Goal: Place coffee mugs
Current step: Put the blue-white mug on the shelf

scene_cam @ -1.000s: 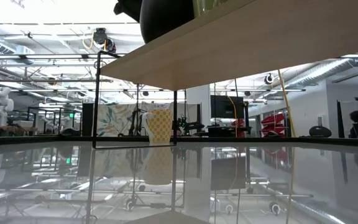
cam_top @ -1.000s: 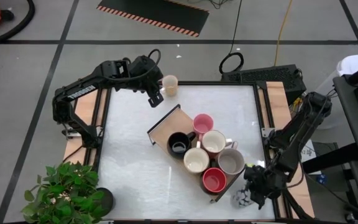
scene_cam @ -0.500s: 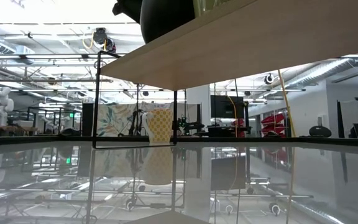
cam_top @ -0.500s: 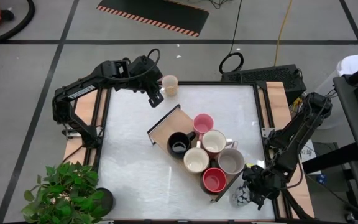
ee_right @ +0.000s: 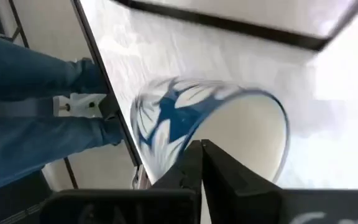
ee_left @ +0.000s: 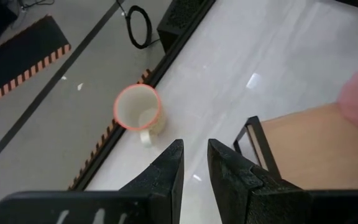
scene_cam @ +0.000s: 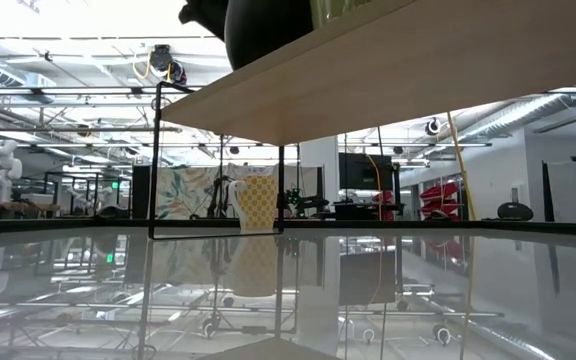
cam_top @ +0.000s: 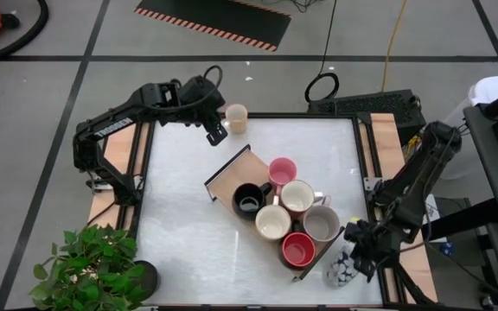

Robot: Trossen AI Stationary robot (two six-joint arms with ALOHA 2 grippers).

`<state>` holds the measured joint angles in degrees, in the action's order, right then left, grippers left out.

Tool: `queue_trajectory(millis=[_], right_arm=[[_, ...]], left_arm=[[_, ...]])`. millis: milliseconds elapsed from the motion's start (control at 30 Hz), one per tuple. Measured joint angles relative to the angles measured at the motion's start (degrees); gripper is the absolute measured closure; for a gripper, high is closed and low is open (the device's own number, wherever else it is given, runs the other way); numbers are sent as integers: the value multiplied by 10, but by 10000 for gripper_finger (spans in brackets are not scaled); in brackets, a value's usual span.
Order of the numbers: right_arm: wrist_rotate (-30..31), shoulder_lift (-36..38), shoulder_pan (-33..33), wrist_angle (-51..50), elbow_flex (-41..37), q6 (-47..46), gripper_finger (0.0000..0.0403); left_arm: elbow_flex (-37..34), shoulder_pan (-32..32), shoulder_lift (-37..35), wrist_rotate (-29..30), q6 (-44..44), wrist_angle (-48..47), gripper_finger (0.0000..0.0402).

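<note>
A wooden tray (cam_top: 230, 173) with black wire ends lies slantwise mid-table and carries several mugs: black (cam_top: 249, 200), pink (cam_top: 282, 171), two cream (cam_top: 298, 197), grey (cam_top: 322, 225) and red (cam_top: 297, 250). A cream mug (cam_top: 236, 117) stands upright on its base at the table's far edge, also seen in the left wrist view as a cream mug (ee_left: 138, 107). My left gripper (cam_top: 217, 136) hovers beside it, a narrow gap between its fingers (ee_left: 169, 168), with nothing in them. By the near right corner my right gripper (cam_top: 350, 256) is shut on a white mug with a blue pattern (cam_top: 340, 269). My right gripper pinches the blue-patterned mug's wall at the rim (ee_right: 188, 140), one finger on the patterned outside and one inside the mug. The fingers slant down from the table's right side. The mug is tilted in the hold; whether its base still touches the table cannot be seen.
A potted plant (cam_top: 93, 263) stands at the near left corner. A person in blue trousers (ee_right: 36, 106) stands just beyond the table's edge by the right arm. Bare white tabletop (cam_top: 188, 242) lies left of the tray.
My right gripper has risen a little near the table's right corner, and the blue-patterned mug has tipped over with it, so that more of its patterned side shows from above. My left gripper has kept still.
</note>
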<state>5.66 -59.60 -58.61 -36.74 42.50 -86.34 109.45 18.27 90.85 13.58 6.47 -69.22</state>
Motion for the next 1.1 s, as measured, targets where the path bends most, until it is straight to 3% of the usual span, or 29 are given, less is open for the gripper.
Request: queue_trajectory(millis=[167,400,867,1100], right_arm=[[2,41,0,-38,15,5,403],[-8,52,0,17,-6,37,399],[-13,70,0,57,-8,82,269],[-14,47,0,75,-8,61,258]], left_arm=[[0,11,0,0,-2,2,323],[0,17,0,0,-1,4,323],[0,16,0,0,-2,4,323],[0,16,0,0,-3,4,323]])
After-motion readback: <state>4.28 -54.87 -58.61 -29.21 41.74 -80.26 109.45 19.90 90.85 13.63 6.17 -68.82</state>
